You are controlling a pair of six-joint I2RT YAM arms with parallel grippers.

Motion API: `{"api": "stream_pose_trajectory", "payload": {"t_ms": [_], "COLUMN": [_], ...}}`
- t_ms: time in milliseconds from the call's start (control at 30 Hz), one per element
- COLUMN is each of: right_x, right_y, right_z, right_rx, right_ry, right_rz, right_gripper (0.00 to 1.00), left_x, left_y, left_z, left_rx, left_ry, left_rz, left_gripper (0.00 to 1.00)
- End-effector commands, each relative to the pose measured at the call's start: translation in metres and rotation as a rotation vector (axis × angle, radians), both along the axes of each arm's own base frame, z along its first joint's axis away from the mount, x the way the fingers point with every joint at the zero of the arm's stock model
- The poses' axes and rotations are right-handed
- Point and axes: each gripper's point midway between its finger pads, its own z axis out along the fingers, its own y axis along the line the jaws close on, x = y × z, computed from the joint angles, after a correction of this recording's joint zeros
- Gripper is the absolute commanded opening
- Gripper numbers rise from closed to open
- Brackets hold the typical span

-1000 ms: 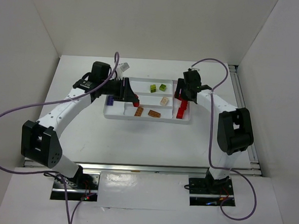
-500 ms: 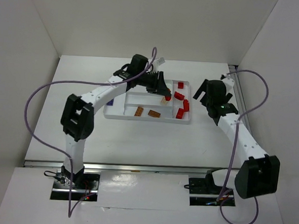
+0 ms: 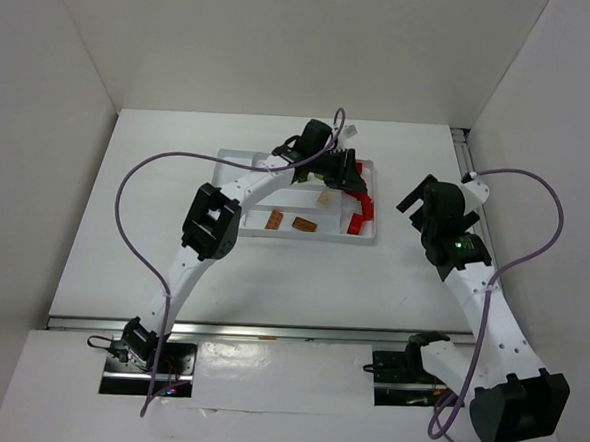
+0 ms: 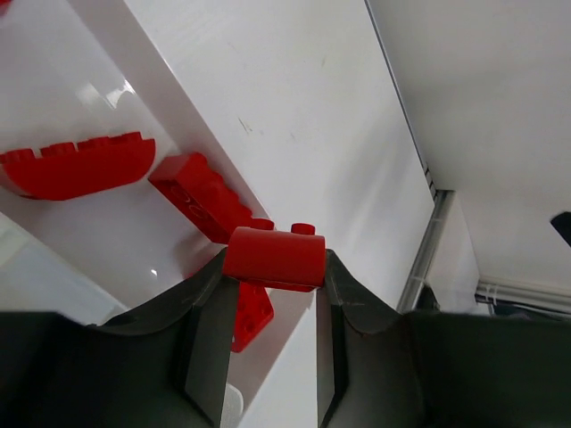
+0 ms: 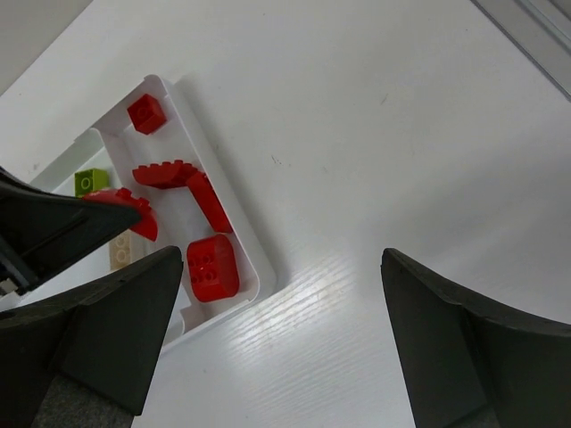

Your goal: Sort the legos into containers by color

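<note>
a white desk [image 3: 271,280] fills the floor of a plain booth, with white walls [image 3: 316,42] at 9, 12 and 3 o'clock and a metal rail [image 3: 474,197] along the desk's 3 o'clock edge. the white tray [image 3: 314,237] lies toward 12 o'clock on the desk, its long axis running 9 to 3.

the left gripper [image 4: 272,272] hangs over the tray's 3 o'clock end compartment, pinching a red brick [image 4: 274,258] between its two dark fingers [image 4: 210,348]. in the left wrist view the brick's long axis spans the jaws, 9 to 3, dipping a little toward 3. beneath it lie loose red legos [image 4: 201,192]: a long one pointing 10 to 4 and an arched one [image 4: 76,165] lying 9 to 3.

in the top view, two orange bricks [image 3: 304,223] sit in the tray's near row, side by side. the right wrist view shows a lime brick [image 5: 86,181] in a compartment beside the red one.

the right gripper [image 5: 281,267] is at 3 o'clock of the tray, apart from it, over bare desk, its fingers spread wide and holding nothing.
</note>
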Motion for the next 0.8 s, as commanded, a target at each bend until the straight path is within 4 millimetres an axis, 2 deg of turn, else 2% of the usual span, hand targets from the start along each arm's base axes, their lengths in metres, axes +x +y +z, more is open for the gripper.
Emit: {"api": "stream_pose_trajectory", "payload": {"t_ms": [0,33,67,100,167,200,233,300,333,367,500,533,567,600,633,667,700,733,767], "right_x": [-0.005,-0.007,-0.007,-0.006,-0.008,-0.008,-0.008,-0.008,-0.008,-0.009,-0.009,-0.009,-0.007,-0.004,-0.002,0.001,0.004,0.005,0.010], "right_y": [-0.008,-0.008,-0.008,-0.008,-0.010,-0.010,-0.010,-0.010,-0.010,-0.010,-0.012,-0.012,-0.012,-0.012,-0.016,-0.017,-0.017,-0.019,-0.018], "right_z": [0.009,0.007,0.007,0.012,0.013,0.013,0.013,0.020,0.020,0.022,0.030,0.030,0.026,0.032,0.034,0.029,0.030,0.026,0.024], "right_rx": [-0.004,-0.013,-0.013,-0.011,-0.016,-0.016,-0.016,-0.013,-0.012,-0.012,-0.024,-0.024,-0.027,-0.035,-0.040,-0.053,-0.055,-0.065,-0.075], "right_ry": [-0.021,-0.009,-0.009,-0.019,-0.020,-0.020,-0.020,-0.038,-0.038,-0.038,-0.048,-0.048,-0.035,-0.041,-0.039,-0.012,-0.001,0.014,0.031], "right_rz": [-0.038,-0.034,-0.034,-0.034,-0.041,-0.041,-0.041,-0.042,-0.042,-0.042,-0.048,-0.048,-0.047,-0.042,-0.058,-0.068,-0.068,-0.077,-0.072], "right_gripper": [0.99,0.99,0.99,0.99,0.99,0.99,0.99,0.99,0.99,0.99,0.99,0.99,0.99,0.99,0.99,0.99,0.99,0.99,0.99], "left_x": [0.016,0.018,0.017,0.018,0.016,0.016,0.018,0.017,0.017,0.013,0.003,-0.003,-0.008,-0.008,-0.019,-0.021,-0.027,-0.035,-0.043], "left_y": [-0.005,-0.005,-0.004,-0.003,0.000,0.000,0.001,0.002,0.002,0.005,0.019,0.027,0.034,0.044,0.054,0.065,0.074,0.081,0.096], "left_z": [0.016,0.008,0.004,0.009,0.006,0.014,0.014,0.028,0.028,0.042,0.066,0.098,0.100,0.107,0.137,0.145,0.140,0.145,0.171], "left_rx": [-0.021,-0.009,-0.003,-0.005,0.012,0.007,0.012,0.007,0.007,0.000,0.035,0.024,0.050,0.081,0.073,0.083,0.113,0.129,0.117], "left_ry": [-0.042,-0.037,-0.030,-0.040,-0.036,-0.056,-0.060,-0.092,-0.093,-0.102,-0.158,-0.209,-0.215,-0.249,-0.284,-0.296,-0.291,-0.292,-0.323], "left_rz": [0.046,0.058,0.058,0.066,0.069,0.065,0.075,0.067,0.067,0.067,0.066,0.076,0.089,0.116,0.125,0.142,0.151,0.156,0.184], "left_gripper": [0.45,0.69,0.69,0.79,0.90,1.00,1.00,1.00,1.00,1.00,1.00,1.00,1.00,1.00,1.00,1.00,1.00,1.00,1.00]}}
